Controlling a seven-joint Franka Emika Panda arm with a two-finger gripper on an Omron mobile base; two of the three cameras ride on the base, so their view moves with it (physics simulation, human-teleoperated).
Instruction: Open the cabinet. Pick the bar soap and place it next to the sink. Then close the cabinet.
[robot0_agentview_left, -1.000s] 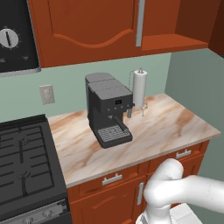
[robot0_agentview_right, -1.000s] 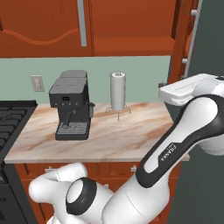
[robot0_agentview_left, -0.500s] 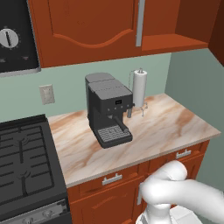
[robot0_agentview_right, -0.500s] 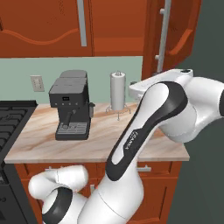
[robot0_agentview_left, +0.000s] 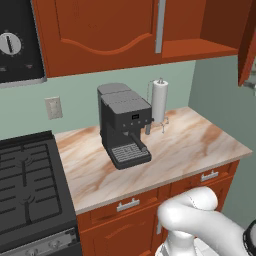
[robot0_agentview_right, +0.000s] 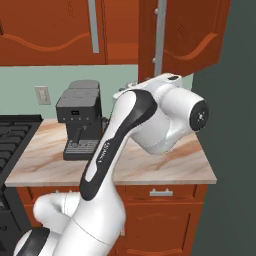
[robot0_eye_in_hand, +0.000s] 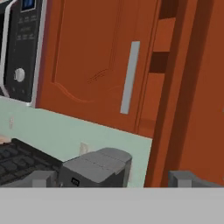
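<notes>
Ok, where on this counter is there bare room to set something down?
The marble counter is bare right of the paper-towel roll, out to its right end. Another free strip lies between the stove and the coffee machine, running along the front edge. It is crowded at the back middle, where the roll stands close beside the machine.

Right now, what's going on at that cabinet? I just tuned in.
The white arm is raised in front of the cabinet. The right door is swung open and the left door is shut. The hand is open and holds nothing, looking at the left door's handle and the opening beside it. The bar soap is not to be seen, but the right door is already being closed, so the pick is over. The coffee machine and the paper-towel roll stand on the counter.
</notes>
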